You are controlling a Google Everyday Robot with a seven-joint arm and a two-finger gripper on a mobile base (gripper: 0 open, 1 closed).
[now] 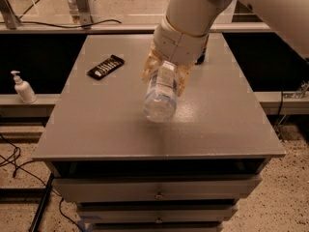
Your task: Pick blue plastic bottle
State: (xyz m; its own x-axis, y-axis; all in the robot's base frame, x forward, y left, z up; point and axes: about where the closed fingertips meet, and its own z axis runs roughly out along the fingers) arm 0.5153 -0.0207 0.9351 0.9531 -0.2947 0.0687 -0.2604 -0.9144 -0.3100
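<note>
The blue plastic bottle [161,96] is a clear bottle with a pale blue-and-white label. It hangs in the air above the grey table [111,129], its base tilted toward the camera. My gripper [164,75] is shut on the bottle's upper part, with tan fingers [150,66] on either side. The bottle's cap end is hidden between the fingers. The large white arm comes in from the upper right.
A black flat packet [105,66] lies on the table's left rear. A dark object [201,57] is mostly hidden behind the arm. A small white pump bottle [22,88] stands on a low shelf at left. Drawers sit below the tabletop.
</note>
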